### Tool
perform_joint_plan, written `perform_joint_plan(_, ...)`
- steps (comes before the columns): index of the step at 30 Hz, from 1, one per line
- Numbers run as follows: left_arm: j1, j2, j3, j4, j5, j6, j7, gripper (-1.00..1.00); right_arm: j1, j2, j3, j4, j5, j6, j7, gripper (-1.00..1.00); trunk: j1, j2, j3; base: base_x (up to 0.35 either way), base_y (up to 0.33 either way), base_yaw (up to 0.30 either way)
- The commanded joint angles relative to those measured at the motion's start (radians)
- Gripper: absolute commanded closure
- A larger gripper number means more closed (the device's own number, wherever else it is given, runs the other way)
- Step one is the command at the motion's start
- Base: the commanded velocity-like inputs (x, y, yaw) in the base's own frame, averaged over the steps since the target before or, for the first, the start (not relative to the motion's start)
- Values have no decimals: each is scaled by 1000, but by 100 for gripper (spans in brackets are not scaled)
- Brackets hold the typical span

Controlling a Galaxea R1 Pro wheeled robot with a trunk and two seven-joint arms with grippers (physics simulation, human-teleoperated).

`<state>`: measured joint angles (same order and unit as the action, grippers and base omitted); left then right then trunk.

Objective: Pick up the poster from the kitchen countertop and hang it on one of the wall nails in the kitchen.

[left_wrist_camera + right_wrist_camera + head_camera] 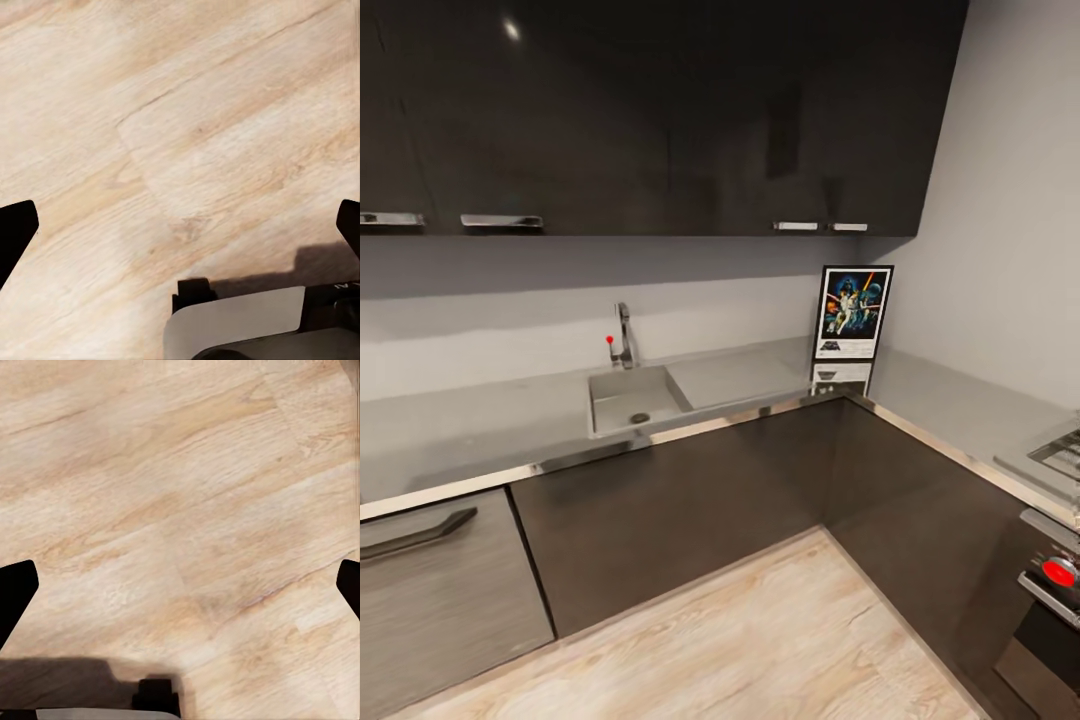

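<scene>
Two runs of the kitchen countertop [480,430] meet in an inside corner, pale grey with a steel-edged front over dark cabinet fronts [690,500]. The poster [853,313] stands upright in that corner, its lower edge on the worktop and its back against the pale wall [1010,200]; a faint reflection of it shows on the surface just below. A sink [632,397] is recessed in the worktop well apart from the poster, with a tap [624,337] behind it that carries a small red knob. Dark wall cabinets [660,110] with metal handles hang above. At the edge of the head view, a cooker [1055,570] with a red knob adjoins the nearer run. Pale wooden floor [740,640] fills the angle between the cabinets.

Left gripper [180,232]: faces the wooden floor, jaws spread wide, one dark fingertip [15,236] at each side of the wrist picture, nothing between them. Part of the robot's base shows beneath it.

Right gripper [180,592]: also faces the floor, jaws spread wide, nothing between them.
</scene>
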<state>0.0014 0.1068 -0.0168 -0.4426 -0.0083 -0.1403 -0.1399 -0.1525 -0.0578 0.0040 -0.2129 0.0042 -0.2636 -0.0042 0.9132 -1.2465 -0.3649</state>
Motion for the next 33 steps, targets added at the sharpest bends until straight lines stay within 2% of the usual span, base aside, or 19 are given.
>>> perform_joint_plan(1,0,1,-2,-1,-1,-2,-1,-100,-1,0,0,1,0,-3,0,-100,1,-1,-1,324,44,-292)
perform_joint_plan(12,0,1,-1,-1,-1,-3,-1,-100,-1,0,1,1,1,-3,0,-100,1,-1,-1,316,-77,-292)
perform_joint_plan(17,0,1,1,-1,0,-5,-1,-100,-1,1,1,1,2,-4,0,-100,1,-1,-1,180,-128,-83)
perform_joint_plan(18,0,-1,-4,-3,1,-51,-2,-100,-1,1,2,1,2,-4,0,-100,1,-1,-1,12,-9,-4)
perform_joint_plan(21,0,-5,-7,-48,2,-83,-2,-100,-1,1,2,1,2,-5,0,-100,1,-1,-1,5,-4,-1)
perform_joint_plan(23,0,-6,-7,-137,3,-87,-4,-100,-1,1,3,1,2,-5,0,-100,1,-1,-1,1,-1,0)
perform_joint_plan(25,0,-7,-7,-180,3,-86,-5,-100,-1,1,3,1,2,-5,0,-100,1,-1,-1,0,0,0)
perform_joint_plan(26,0,-9,-8,-321,4,-29,-7,-100,-1,1,3,1,2,-5,0,-100,1,-1,-1,0,0,0)
perform_joint_plan(27,0,-9,-8,-346,4,-16,-7,-100,-1,1,3,1,2,-5,0,-100,1,-1,-1,0,0,0)
perform_joint_plan(29,0,-10,-7,-471,4,48,-7,-100,-1,1,3,1,2,-5,0,-100,1,-1,-1,0,0,0)
perform_joint_plan(30,0,-9,-7,-506,4,70,-8,-100,-1,1,2,1,2,-5,0,-100,1,-1,-1,0,0,0)
perform_joint_plan(33,0,-8,-9,-682,5,202,-9,-100,-1,1,2,1,2,-5,0,-100,1,-1,-1,0,0,0)
